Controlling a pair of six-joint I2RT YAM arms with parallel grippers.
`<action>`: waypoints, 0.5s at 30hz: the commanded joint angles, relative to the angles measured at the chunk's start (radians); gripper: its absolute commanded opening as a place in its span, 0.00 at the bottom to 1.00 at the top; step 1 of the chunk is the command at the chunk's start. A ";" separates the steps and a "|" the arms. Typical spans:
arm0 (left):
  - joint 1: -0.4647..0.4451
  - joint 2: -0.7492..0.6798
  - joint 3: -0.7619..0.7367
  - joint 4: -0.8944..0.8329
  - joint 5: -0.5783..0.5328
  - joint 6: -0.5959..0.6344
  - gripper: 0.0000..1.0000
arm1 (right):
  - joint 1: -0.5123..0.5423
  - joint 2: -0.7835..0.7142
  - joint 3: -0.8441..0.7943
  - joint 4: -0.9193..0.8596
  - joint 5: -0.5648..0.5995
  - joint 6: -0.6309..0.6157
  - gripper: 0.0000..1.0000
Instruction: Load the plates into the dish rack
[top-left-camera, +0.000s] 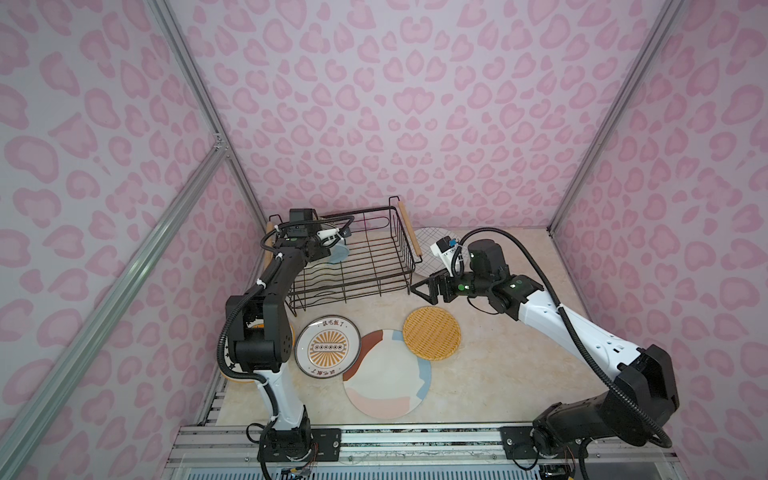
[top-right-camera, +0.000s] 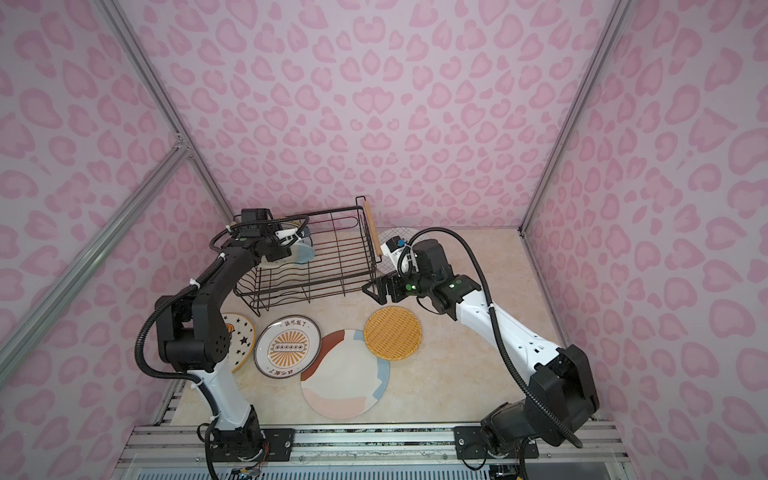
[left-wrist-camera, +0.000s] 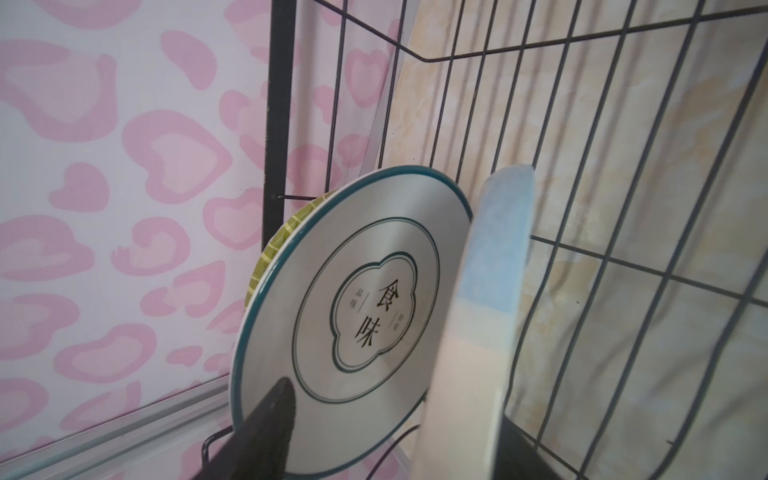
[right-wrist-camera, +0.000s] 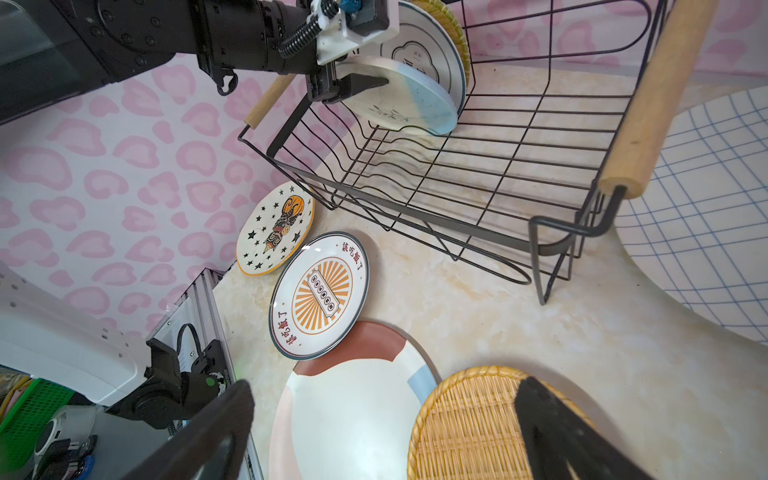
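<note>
— Three plates stand on edge in the dish rack, is that right?
— Yes, all at the end nearest my left arm. Closest to the rack's back side is the yellow-green weave plate. Next comes the white plate with the black flower outline, then the blue-cream plate, leaning toward the flower plate.
— And your left gripper?
— It straddles the blue-cream plate's rim. My fingers stand wider than the plate is thick, and one finger is clearly apart from it. Whether the other finger touches the plate, I cannot tell.
— Your right gripper?
— Spread wide and holding nothing. It hangs above the table, between the rack's front corner and the orange weave plate.
— Where are the other plates?
— Five lie flat on the table. The orange weave plate overlaps the big pastel-patch plate, and the sunburst plate overlaps it too. The stars plate lies just beside the sunburst plate, near my left arm. The grid plate lies beyond the rack's wooden handle on my right side.
</note>
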 joint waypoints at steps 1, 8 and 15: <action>0.003 -0.022 -0.009 0.076 -0.021 -0.045 0.97 | 0.001 -0.002 0.002 0.027 -0.008 0.011 0.98; 0.002 -0.032 -0.019 0.130 -0.047 -0.082 0.97 | 0.006 -0.005 0.003 0.027 -0.010 0.015 0.98; 0.003 -0.017 -0.015 0.219 -0.113 -0.101 0.97 | 0.010 -0.006 -0.004 0.034 -0.012 0.019 0.98</action>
